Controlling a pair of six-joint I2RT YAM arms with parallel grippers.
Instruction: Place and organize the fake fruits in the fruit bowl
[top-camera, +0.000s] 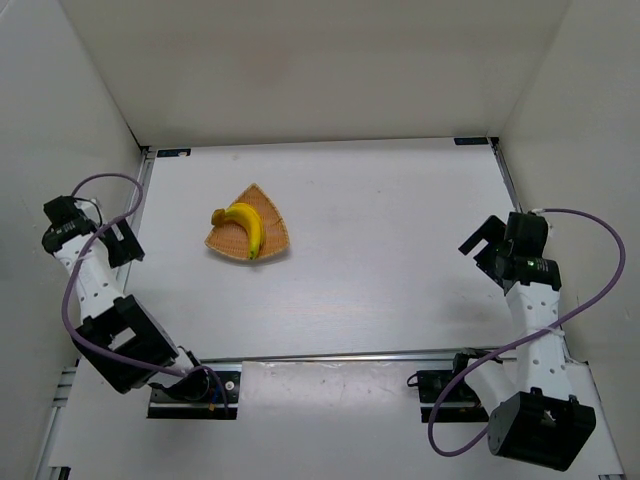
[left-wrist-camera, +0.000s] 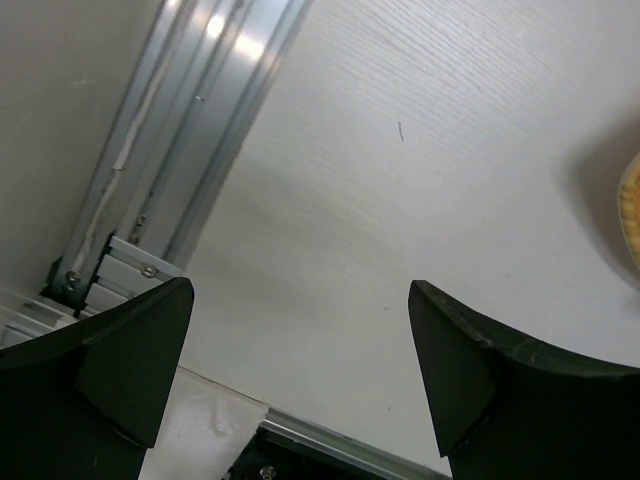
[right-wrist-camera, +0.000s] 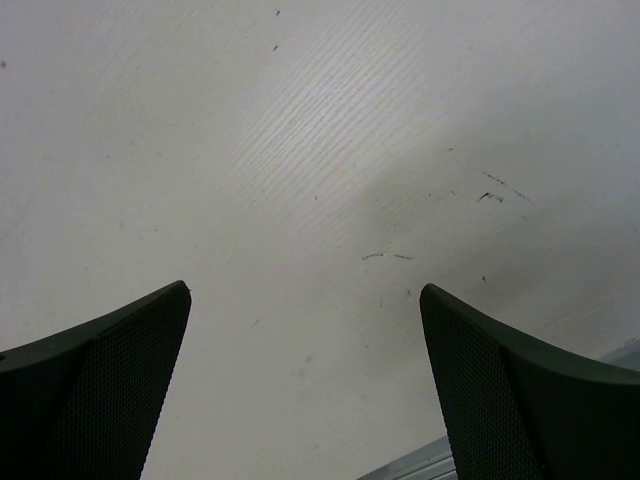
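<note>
A yellow bunch of fake fruits, bananas (top-camera: 247, 226), lies inside the woven tan fruit bowl (top-camera: 272, 238) on the left-centre of the table. A sliver of the bowl's rim (left-wrist-camera: 632, 215) shows at the right edge of the left wrist view. My left gripper (top-camera: 122, 240) hangs at the table's left edge, well left of the bowl, open (left-wrist-camera: 300, 300) with nothing between its fingers. My right gripper (top-camera: 484, 248) stands near the right edge, far from the bowl, open (right-wrist-camera: 305, 300) over bare table.
White walls enclose the table on three sides. An aluminium rail (left-wrist-camera: 190, 120) runs along the left edge beside my left gripper. A rail (top-camera: 330, 355) crosses the near edge by the arm bases.
</note>
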